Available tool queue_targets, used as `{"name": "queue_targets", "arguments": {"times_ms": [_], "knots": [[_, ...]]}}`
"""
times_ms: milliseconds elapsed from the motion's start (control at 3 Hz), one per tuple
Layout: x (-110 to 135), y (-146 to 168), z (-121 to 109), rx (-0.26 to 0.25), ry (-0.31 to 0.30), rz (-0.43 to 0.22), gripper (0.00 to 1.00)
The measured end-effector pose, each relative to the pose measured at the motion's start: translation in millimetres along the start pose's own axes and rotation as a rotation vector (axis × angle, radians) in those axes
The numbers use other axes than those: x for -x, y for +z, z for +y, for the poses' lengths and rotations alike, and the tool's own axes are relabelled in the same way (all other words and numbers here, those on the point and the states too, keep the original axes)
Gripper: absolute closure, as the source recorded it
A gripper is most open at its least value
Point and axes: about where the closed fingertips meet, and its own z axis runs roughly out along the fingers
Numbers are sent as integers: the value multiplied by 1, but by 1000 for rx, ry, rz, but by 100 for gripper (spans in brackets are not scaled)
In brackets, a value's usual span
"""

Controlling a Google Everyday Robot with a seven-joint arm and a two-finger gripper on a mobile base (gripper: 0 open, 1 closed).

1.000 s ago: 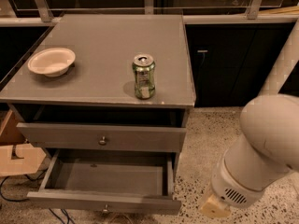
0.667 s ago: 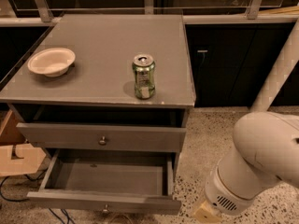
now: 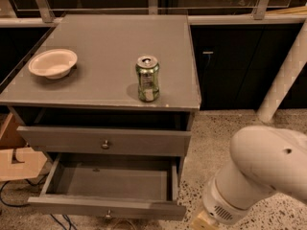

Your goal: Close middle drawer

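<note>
The middle drawer (image 3: 108,206) of the grey cabinet is pulled far out, showing a bare grey inside and a small round knob (image 3: 109,214) on its front. The drawer above it (image 3: 105,140) has a knob too and stands almost pushed in. My white arm (image 3: 261,169) reaches down at the lower right. The gripper (image 3: 203,221) is at the bottom edge of the view, just right of the open drawer's front right corner and mostly cut off.
On the cabinet top (image 3: 110,56) stand a green drink can (image 3: 147,78) near the front and a white bowl (image 3: 53,63) at the left. A cardboard box (image 3: 14,152) and cables lie left of the cabinet. A white post (image 3: 283,75) rises at the right.
My arm has swung left and a little down, bringing the gripper closer to the open drawer's right front corner. The drawers, can and bowl have not moved.
</note>
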Motion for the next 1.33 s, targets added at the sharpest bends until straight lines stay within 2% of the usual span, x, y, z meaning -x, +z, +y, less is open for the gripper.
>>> {"name": "queue_targets", "arguments": {"times_ms": [333,667,1000,1333], "knots": [[8,90,-24,83,66,-57,100],[9,93,-25,85,68,-61,100],[-2,103,-20,110,92,-50,100],[-17,137,-11,164,118,-60,100]]}}
